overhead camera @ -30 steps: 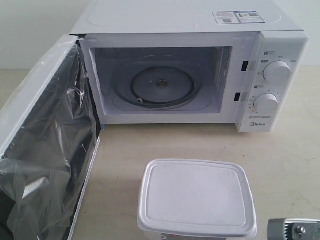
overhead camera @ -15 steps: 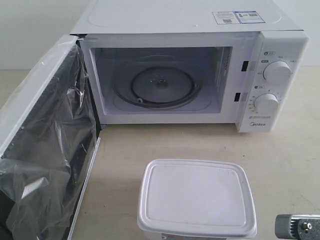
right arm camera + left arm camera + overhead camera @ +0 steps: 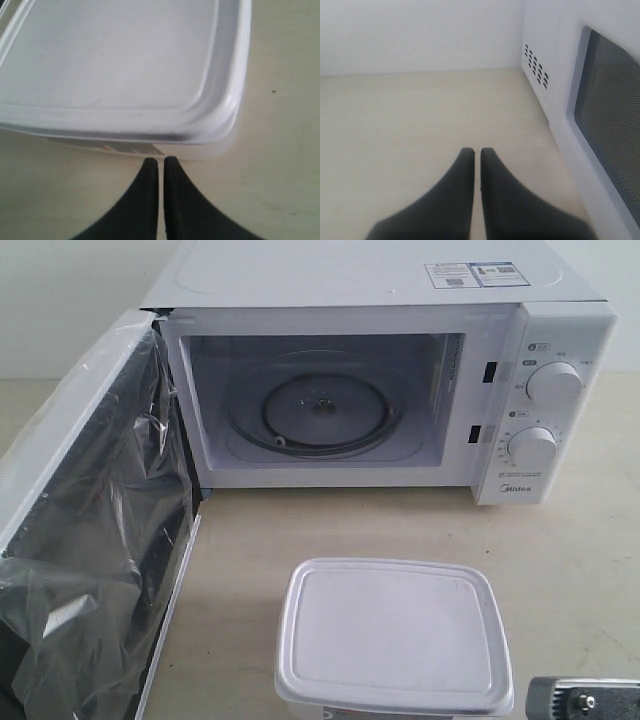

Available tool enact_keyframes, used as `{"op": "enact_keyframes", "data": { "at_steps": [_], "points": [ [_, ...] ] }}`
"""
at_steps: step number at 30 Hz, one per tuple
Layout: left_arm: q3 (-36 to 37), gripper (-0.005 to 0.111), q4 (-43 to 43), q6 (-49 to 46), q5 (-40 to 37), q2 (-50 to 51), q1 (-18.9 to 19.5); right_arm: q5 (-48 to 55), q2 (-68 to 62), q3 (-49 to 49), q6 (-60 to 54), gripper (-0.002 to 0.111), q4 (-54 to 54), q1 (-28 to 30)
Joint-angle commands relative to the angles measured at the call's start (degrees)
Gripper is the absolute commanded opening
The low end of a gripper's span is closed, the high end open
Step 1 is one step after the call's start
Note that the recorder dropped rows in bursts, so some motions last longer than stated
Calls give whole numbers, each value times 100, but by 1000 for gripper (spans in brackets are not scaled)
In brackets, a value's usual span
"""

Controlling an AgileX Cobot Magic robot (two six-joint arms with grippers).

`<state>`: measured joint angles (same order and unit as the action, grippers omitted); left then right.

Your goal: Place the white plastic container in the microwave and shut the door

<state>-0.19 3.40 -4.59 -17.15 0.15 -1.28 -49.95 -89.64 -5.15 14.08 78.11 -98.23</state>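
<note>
Exterior view: white plastic container on the counter, lidded, in front of the microwave, outside its cavity. Door swung wide open at left, clear film loose over it. Right wrist view: right fingers pressed together, tips just beside the container's wall, gripping nothing. Left wrist view: left fingers pressed together over bare counter, near the door.

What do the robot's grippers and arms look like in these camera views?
The left gripper and right gripper look alike. Each has two smooth, matte black fingers, broad at the base and curving to narrow, blunt tips. In the exterior view only a grey metal part of the right arm shows, with a small round screw-like fitting. No cables or markings are visible.
</note>
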Motion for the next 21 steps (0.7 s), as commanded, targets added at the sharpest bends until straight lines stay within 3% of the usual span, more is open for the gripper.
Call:
{"op": "enact_keyframes", "data": {
  "at_steps": [1, 7, 17, 21],
  "points": [
    [19, 4, 30, 33, -2, -15, 6, -321, -439, -124, 143, 0, -24, 215],
    [19, 4, 30, 33, -2, -15, 6, -290, -572, -173, 148, 0, -852, 1469],
    [19, 4, 30, 33, -2, -15, 6, 462, -572, -968, -94, 0, -3689, 4612],
    [19, 4, 30, 33, -2, -15, 6, 769, -499, -1216, -94, 0, -4006, 5255]
  ]
}}
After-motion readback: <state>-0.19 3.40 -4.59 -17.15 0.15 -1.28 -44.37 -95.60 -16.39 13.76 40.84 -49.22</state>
